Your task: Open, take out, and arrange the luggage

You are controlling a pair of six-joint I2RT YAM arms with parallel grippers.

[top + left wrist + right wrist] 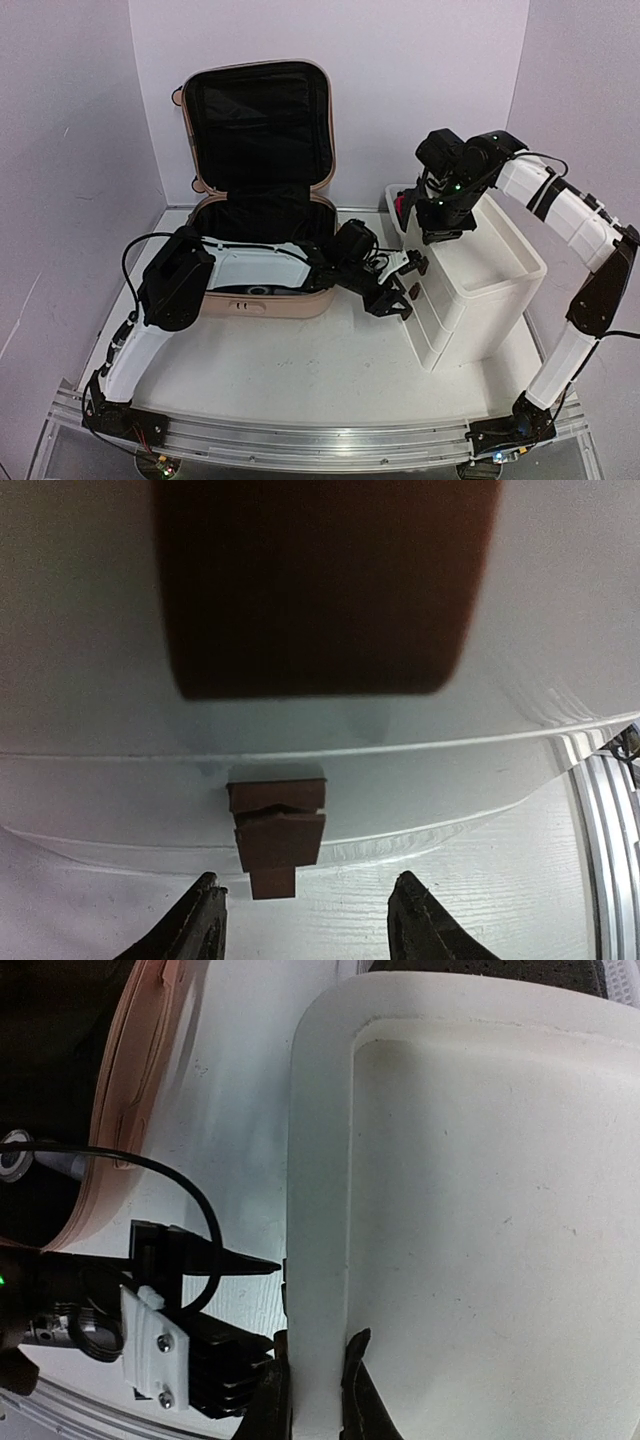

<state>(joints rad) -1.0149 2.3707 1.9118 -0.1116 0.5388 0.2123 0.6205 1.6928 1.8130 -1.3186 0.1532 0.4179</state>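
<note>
The luggage (pixel 258 130), a pale pink hard-shell suitcase, stands open at the back left with its black-lined lid upright; its pink edge (pixel 130 1080) shows in the right wrist view. My left gripper (pixel 398 290) reaches across to the front of the white drawer cabinet (pixel 490 280). In the left wrist view that gripper (pixel 308 905) is open, with a brown drawer handle (pixel 277 825) just ahead of the gap between its fingers and nothing held. My right gripper (pixel 440 232) sits on the cabinet's top left edge, and the right wrist view shows it (pixel 315 1380) shut on the white rim (pixel 318 1210).
A small white container with something red (pixel 400 207) stands behind the cabinet, by the suitcase. A blurred dark brown shape (pixel 320 580) fills the top of the left wrist view. The left arm (pixel 250 270) lies across the suitcase's lower half. White walls enclose the back and sides.
</note>
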